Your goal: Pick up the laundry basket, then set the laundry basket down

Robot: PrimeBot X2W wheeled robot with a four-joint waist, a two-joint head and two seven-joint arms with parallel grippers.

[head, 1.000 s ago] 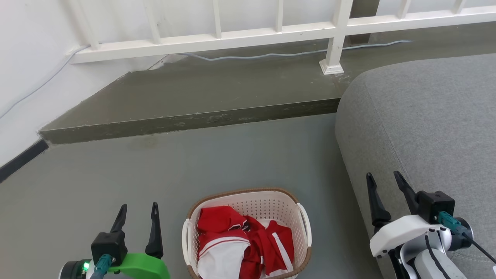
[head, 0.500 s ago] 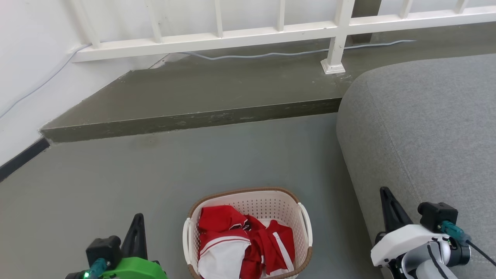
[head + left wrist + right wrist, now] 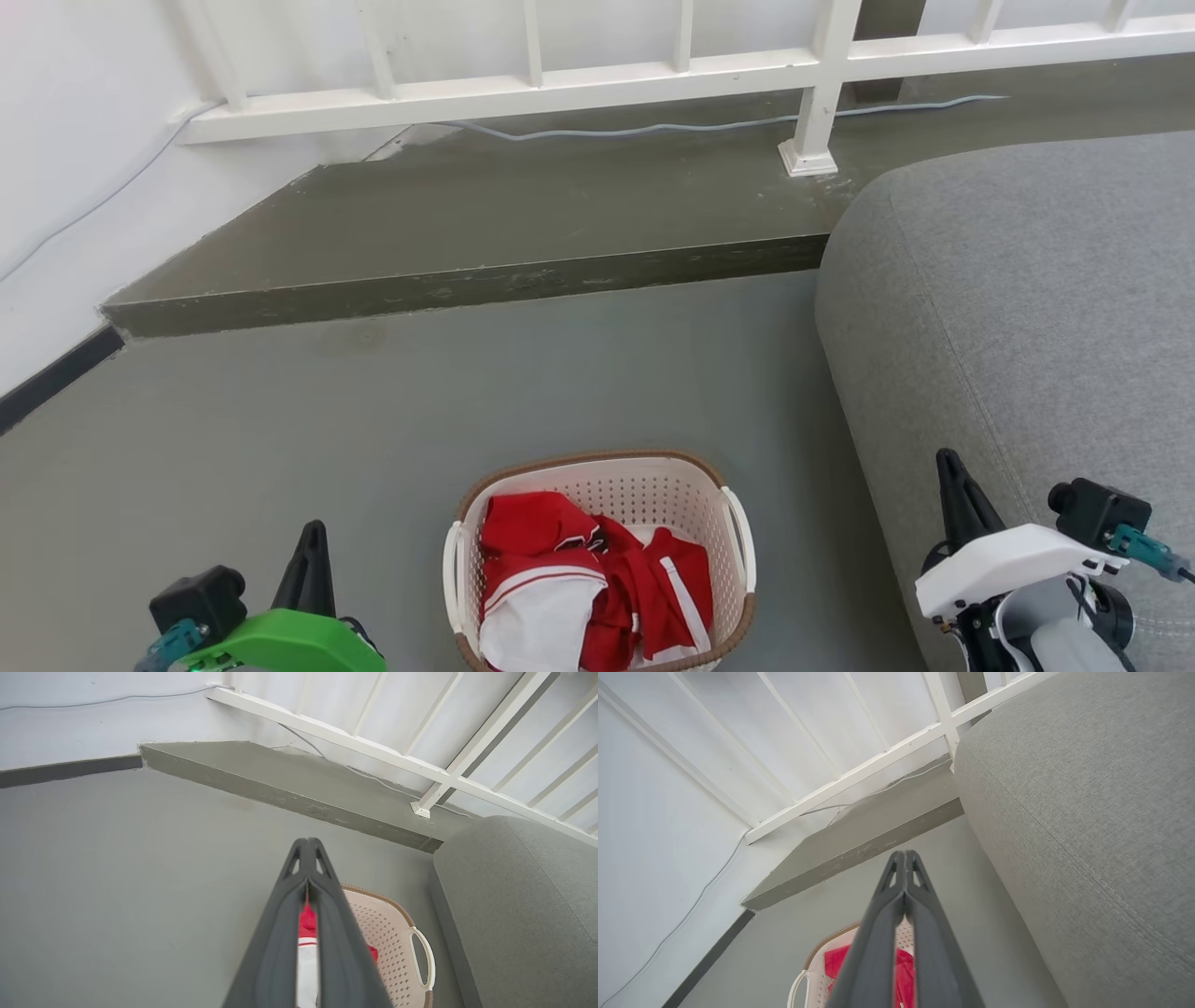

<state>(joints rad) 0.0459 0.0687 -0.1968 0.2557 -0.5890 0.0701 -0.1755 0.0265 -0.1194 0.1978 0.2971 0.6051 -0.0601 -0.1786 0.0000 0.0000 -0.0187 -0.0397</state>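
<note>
Cream-white perforated plastic laundry basket (image 3: pixel 597 460) with brown rim sits at bottom centre on the grey floor (image 3: pixel 467 392), flanked by left gripper (image 3: pixel 313 543) and right gripper (image 3: pixel 952 471), both with fingers pressed together; these are clear of its 2 white handles (image 3: pixel 744 541), and it stands upright.

Before you, a cream-white laundry basket (image 3: pixel 653 495), dotted with perforations and rimmed in brown weave, holds red clothes (image 3: pixel 560 541) striped in white. Grey-green floor (image 3: pixel 373 420), grey sofa (image 3: pixel 1027 308) and white railing (image 3: pixel 607 84) surround it. Your left gripper (image 3: pixel 313 530) wears a green casing, your right gripper (image 3: pixel 948 459) a white one, fingers (image 3: pixel 308 579) dark.
</note>
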